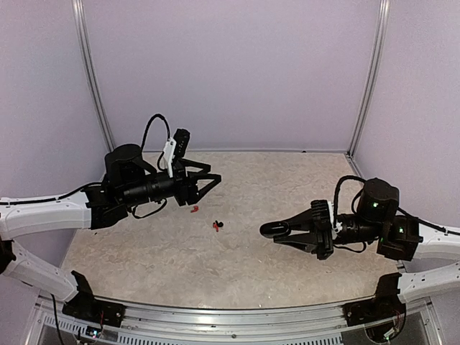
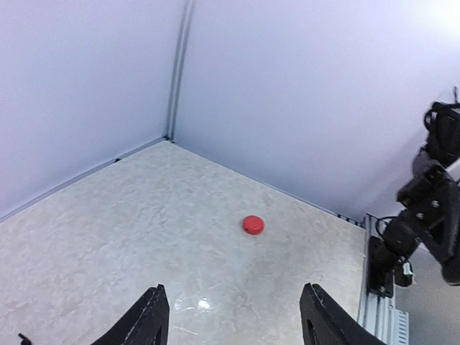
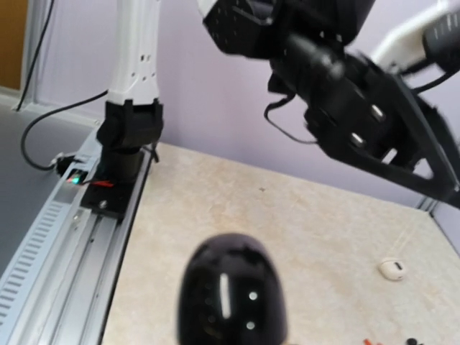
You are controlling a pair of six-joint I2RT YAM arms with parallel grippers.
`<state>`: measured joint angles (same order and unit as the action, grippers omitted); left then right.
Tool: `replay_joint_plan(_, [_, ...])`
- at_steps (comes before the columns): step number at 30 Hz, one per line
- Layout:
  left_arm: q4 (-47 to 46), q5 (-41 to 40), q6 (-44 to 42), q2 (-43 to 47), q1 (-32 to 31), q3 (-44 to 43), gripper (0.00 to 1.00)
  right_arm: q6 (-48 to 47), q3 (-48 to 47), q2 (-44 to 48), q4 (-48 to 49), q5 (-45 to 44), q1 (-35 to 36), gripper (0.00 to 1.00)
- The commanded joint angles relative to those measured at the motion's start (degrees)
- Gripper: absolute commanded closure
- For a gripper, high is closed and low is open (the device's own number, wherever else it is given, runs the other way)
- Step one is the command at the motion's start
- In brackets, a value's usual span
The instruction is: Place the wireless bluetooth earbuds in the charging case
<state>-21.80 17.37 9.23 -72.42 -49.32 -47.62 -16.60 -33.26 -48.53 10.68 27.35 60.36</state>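
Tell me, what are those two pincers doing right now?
Left pincer open, empty. Right pincer shut on black case. Earbuds loose on table. Nothing in the way.

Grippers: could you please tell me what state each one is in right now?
Left gripper: open, holding nothing.
Right gripper: closed on the black case.

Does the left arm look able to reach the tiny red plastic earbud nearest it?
Probably yes: the left gripper is open well above the tiny red plastic earbud, and nothing lies between them.
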Motion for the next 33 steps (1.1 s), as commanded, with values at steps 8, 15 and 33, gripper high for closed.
replay_joint_plan(8, [-5.98,4.09,-7.38,0.39,-8.22,3.22,0.31,3.98,1.31,0.20,2.10,-2.32,0.64,1.00])
replay_joint_plan(15, [0.47,5.64,-14.68,-1.22,-15.03,-2.02,0.31,3.71,1.13,-1.35,3.07,-1.58,0.59,1.00])
replay_joint_plan(33, [5.71,-0.46,-18.88,-7.55,-19.25,-9.48,0.34,4.19,0.80,-2.57,3.81,-1.00,0.64,1.00])
